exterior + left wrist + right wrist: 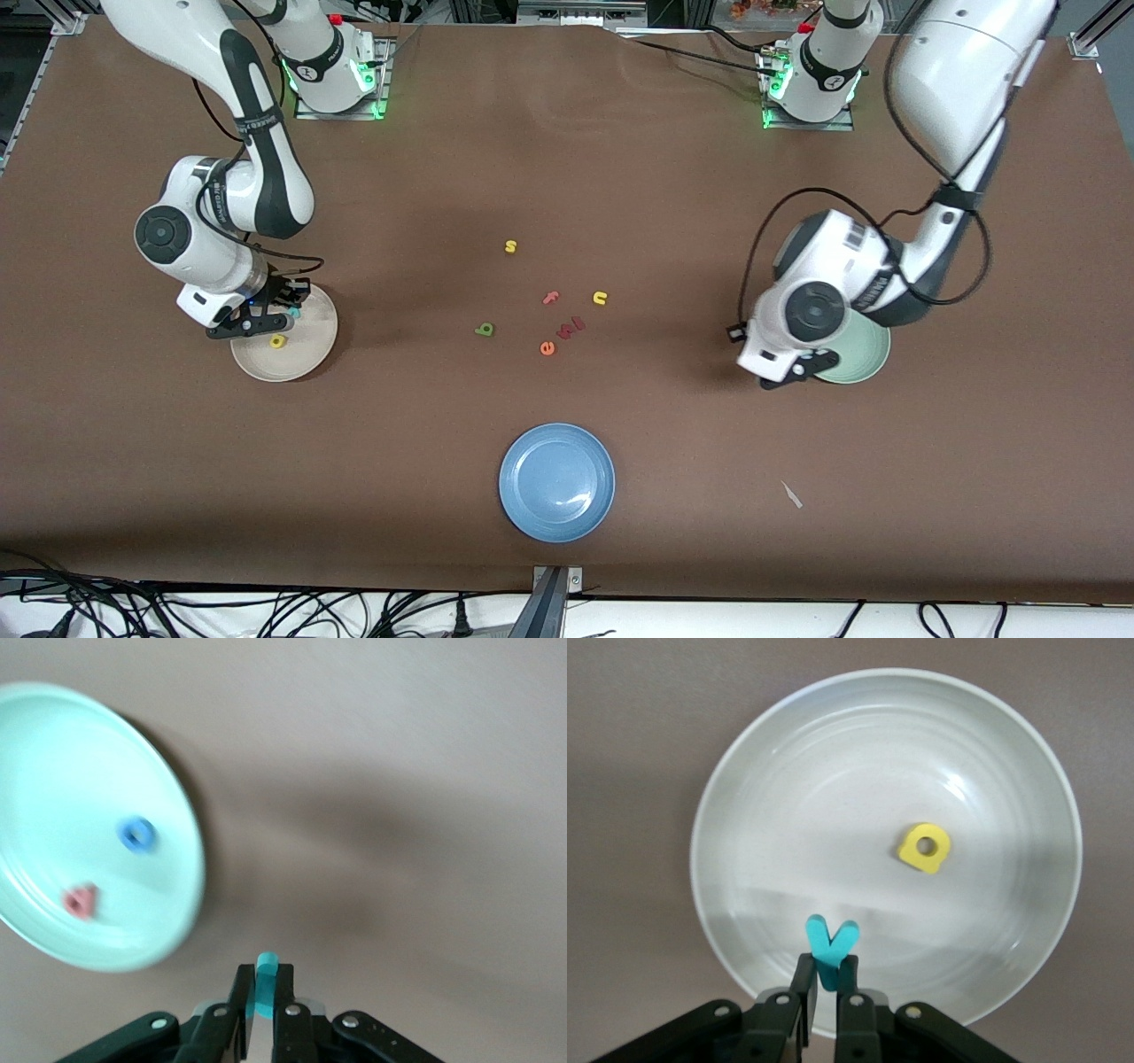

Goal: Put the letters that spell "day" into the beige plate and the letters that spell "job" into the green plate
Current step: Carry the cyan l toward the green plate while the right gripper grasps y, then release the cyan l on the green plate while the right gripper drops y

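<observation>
Dangling from right gripper (825, 985): teal Y (831, 950)

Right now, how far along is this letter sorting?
Done: a yellow letter lies in the beige plate; a blue ring and pink letter lie in the green plate.

In hand: the right gripper holds the teal Y over the beige plate; the left gripper holds a teal letter beside the green plate.

Left: the green letter on the table.

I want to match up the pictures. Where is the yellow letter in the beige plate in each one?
Front view: the yellow letter lies in the beige plate, under the right gripper.
Right wrist view: the yellow letter lies inside the plate.
Left wrist view: not in it.
Shared landmark: the beige plate.
</observation>
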